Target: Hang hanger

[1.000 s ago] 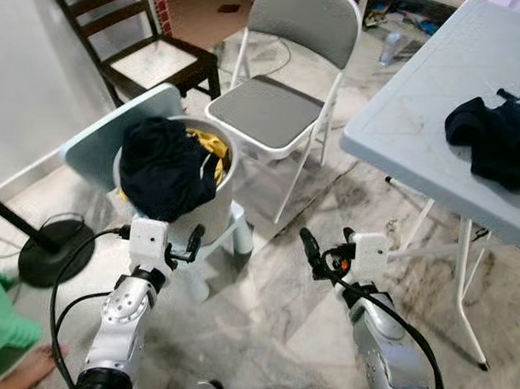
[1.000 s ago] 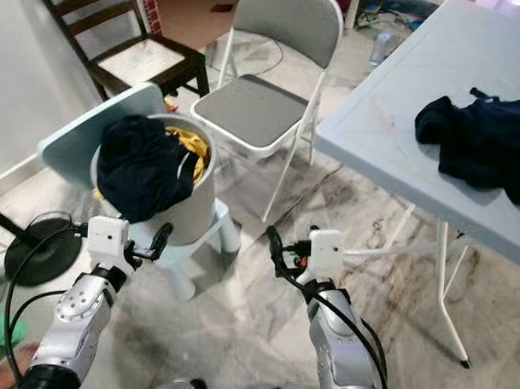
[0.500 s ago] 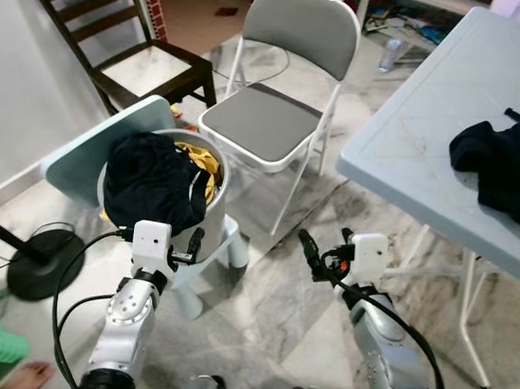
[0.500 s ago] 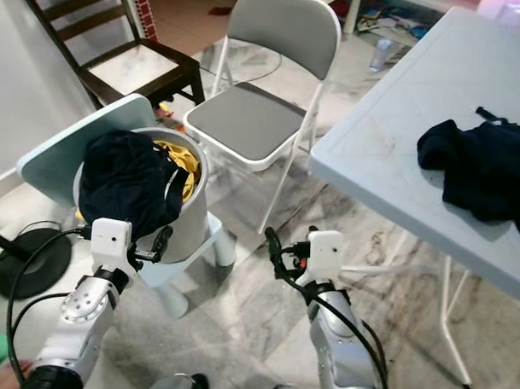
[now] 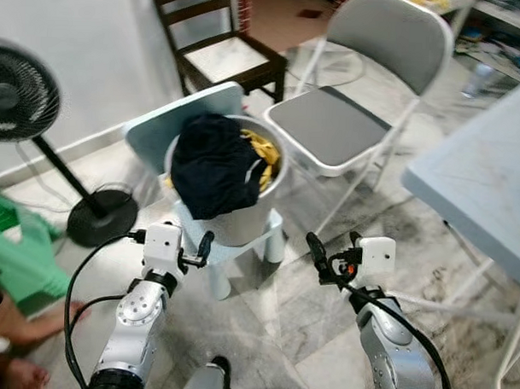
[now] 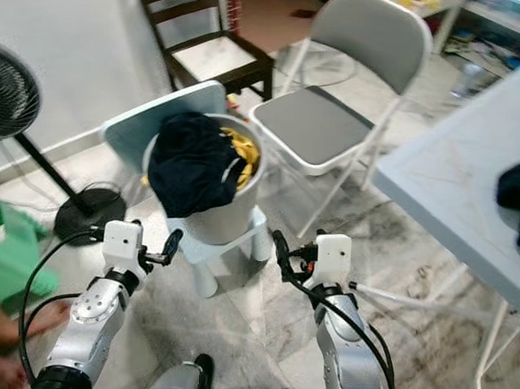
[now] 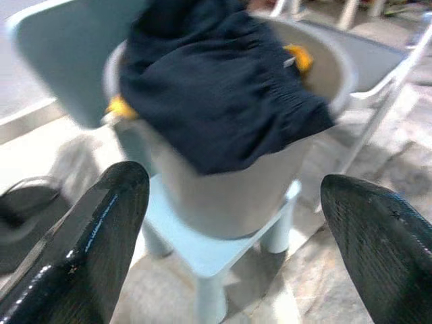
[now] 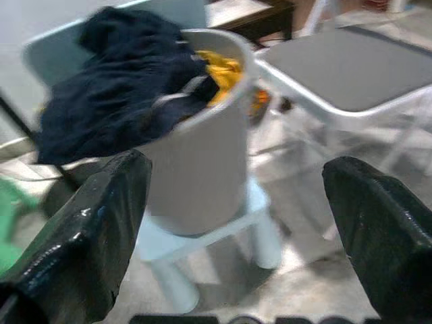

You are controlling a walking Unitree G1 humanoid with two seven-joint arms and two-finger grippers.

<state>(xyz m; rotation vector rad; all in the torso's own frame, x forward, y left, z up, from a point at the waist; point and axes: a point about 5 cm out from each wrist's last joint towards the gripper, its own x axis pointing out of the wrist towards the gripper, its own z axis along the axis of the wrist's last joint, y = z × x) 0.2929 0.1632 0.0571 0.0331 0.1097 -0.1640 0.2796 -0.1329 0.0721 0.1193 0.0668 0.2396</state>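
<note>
A grey bucket (image 5: pixel 242 221) stands on a small light-blue child's chair (image 5: pixel 269 237) straight ahead of me. A dark navy garment (image 5: pixel 211 163) hangs over its near rim, with yellow cloth (image 5: pixel 263 149) behind it. I see no hanger. My left gripper (image 5: pixel 198 248) is held low in front of the bucket, open and empty; the left wrist view has the bucket (image 7: pixel 223 196) between the spread fingers (image 7: pixel 101 236). My right gripper (image 5: pixel 333 248) is level with it to the right, open and empty, also facing the bucket (image 8: pixel 202 169).
A grey folding chair (image 5: pixel 331 124) stands behind and right of the bucket, a dark wooden chair (image 5: pixel 226 52) further back. A pedestal fan (image 5: pixel 20 92) is at the left wall. A person's bare legs show beside a green plastic chair at the left. A table edge (image 5: pixel 474 193) is on the right, dark clothing (image 6: pixel 516 191) on it.
The camera has swung left: the bucket now sits centred, the fan and the person have come into view, the table has slid off right. Both arms keep their pose.
</note>
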